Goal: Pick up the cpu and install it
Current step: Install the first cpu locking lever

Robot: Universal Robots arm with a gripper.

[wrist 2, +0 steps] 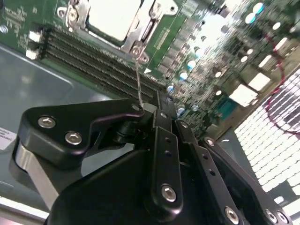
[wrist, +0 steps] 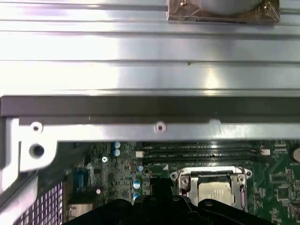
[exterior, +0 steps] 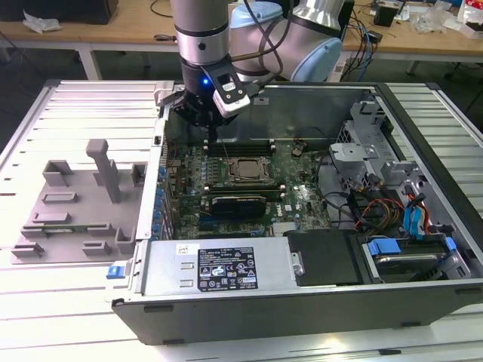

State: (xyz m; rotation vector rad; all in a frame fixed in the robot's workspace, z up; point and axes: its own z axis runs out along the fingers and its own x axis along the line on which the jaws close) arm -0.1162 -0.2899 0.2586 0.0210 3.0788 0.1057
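I see the cpu (exterior: 245, 169) seated in the motherboard (exterior: 249, 188) socket. My gripper (exterior: 210, 136) hovers just beside it, jaws together, empty.

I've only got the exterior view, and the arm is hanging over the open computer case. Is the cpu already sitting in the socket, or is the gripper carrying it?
Observer: It's in the socket. In both wrist views the cpu lies flat, silvery top up, with the metal socket frame around it.
Operator: Then what's at the gripper?
Observer: In the second wrist view a thin metal lever runs from the corner of the socket frame down to the tip of the gripper. I can't tell whether the two are touching.
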